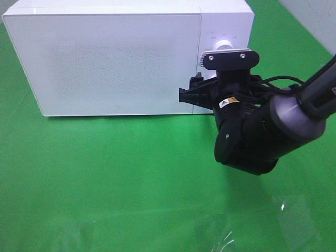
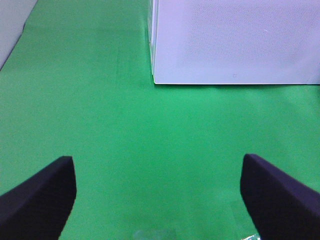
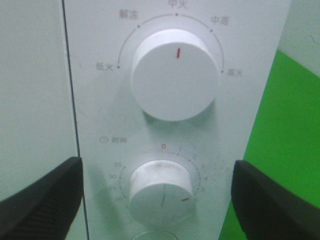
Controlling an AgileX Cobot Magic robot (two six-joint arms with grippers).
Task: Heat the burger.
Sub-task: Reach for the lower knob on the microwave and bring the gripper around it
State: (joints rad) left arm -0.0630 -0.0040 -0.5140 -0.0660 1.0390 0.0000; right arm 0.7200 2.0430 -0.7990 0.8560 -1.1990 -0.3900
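A desk covered in green cloth [image 1: 105, 178] shows in all three views. A white microwave [image 1: 105, 58] stands along the desk's far edge, reaching from the far left corner past the middle. Its pale, opaque door [image 1: 110, 65] is shut. The burger shows in no view, so I cannot tell where it is.

The dark right arm [image 1: 283, 123] comes in from the desk's right edge and ends in front of the control panel [image 1: 226, 26] at the microwave's right end. The right gripper [image 3: 156, 167] faces that panel with its jaws spread wide, one finger [image 3: 45, 197] on either side of the lower knob, gripping nothing.

The left gripper [image 2: 157, 161] is also spread wide and holds nothing. It hangs over bare cloth, with the microwave's front left corner ahead of it.

The upper knob [image 3: 174, 75] has its red mark pointing straight up. On the smaller timer knob [image 3: 161, 192] below it, the red mark points to the lower right.
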